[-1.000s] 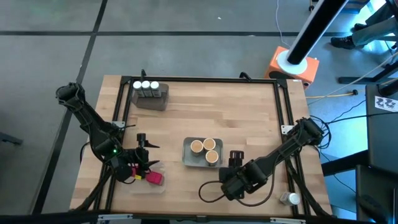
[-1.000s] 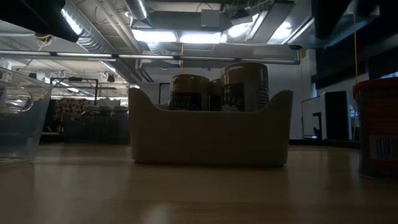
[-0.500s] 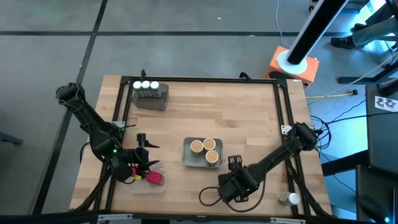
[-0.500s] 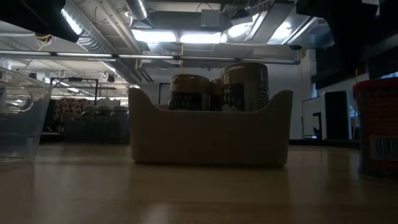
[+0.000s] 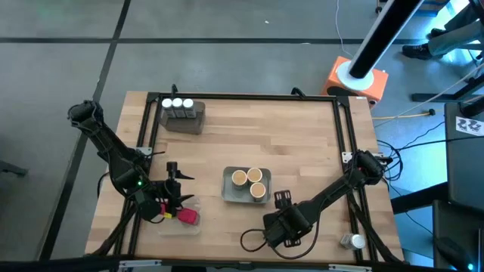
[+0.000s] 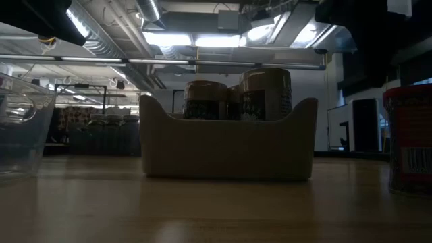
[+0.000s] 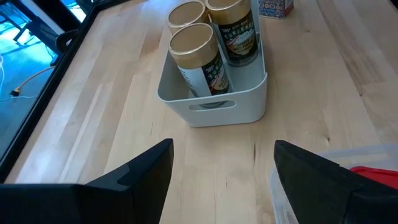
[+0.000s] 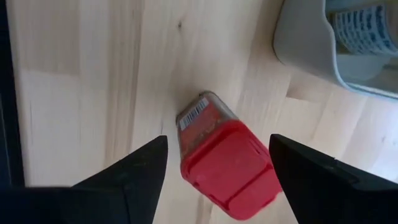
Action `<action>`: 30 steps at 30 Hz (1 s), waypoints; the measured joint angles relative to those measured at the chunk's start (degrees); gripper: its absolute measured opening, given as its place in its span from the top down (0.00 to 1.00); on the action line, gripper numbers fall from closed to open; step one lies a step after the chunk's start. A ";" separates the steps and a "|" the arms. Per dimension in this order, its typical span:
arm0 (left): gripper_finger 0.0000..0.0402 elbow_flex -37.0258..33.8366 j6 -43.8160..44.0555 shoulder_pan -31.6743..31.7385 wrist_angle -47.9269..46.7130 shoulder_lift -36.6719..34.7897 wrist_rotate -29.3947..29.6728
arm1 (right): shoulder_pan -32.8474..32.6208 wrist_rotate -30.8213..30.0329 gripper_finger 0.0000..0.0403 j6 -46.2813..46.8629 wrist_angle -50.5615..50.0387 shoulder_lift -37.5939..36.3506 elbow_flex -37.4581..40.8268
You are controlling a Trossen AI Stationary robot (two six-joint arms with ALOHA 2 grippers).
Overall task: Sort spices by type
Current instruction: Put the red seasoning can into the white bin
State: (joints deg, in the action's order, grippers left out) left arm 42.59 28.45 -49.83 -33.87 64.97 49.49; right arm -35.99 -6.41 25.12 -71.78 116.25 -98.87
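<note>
The right pincer (image 8: 214,180) hangs over a red-capped spice jar (image 8: 224,163) standing on the tabletop (image 5: 302,143). Its fingers are spread wide, one on each side of the cap and clear of it, so nothing is gripped yet. That straddling stance looks like the line-up for a grasp. Just beyond the jar is a corner of the grey tray (image 8: 311,46).

That tray (image 5: 229,185) sits mid-table holding three tan-lidded jars (image 5: 250,181), apparently one type already grouped. Far from both pincers, at the back, three white-capped dark jars (image 5: 177,103) share a second grey tray (image 5: 189,121).

The left pincer (image 7: 221,171) waits with its fingers released and empty, pointing at the tan-lidded set, which lies ahead of it. Directly beside it is a clear tray (image 5: 178,226) with a red container (image 5: 187,216) inside, the likely home for the red type. My judgement is that the jar under the right pincer belongs there too.

One more small white-capped container (image 5: 352,241) lies on the board near its front-right corner beyond the right arm
</note>
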 joint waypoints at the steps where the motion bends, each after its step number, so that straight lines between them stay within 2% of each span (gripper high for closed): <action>1: 0.35 0.00 0.00 -0.02 -0.01 0.00 -0.02 | 0.02 -0.08 0.30 0.01 0.57 0.00 0.00; 6: 0.35 0.00 0.00 -0.01 0.04 0.00 0.00 | 0.02 -1.03 0.30 0.09 5.83 0.00 0.00; 10: 0.35 0.00 0.02 0.00 0.04 0.00 0.00 | 0.02 0.71 0.30 -0.62 10.49 0.00 -0.02; 14: 0.35 0.00 0.02 0.00 0.04 0.00 0.00 | 0.02 1.47 0.30 -1.86 10.55 0.03 -0.02; 25: 0.35 0.00 0.03 -0.01 -0.03 0.00 0.00 | -1.65 -0.16 0.04 -3.97 5.26 0.07 -0.02; 30: 0.35 0.00 0.03 -0.01 -0.03 0.00 0.00 | -1.88 -3.01 0.03 -5.72 2.59 0.07 -0.02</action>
State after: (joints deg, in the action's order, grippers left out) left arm 42.59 28.48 -49.83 -33.90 64.97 49.50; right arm -37.87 -9.42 19.41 -69.19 116.31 -98.89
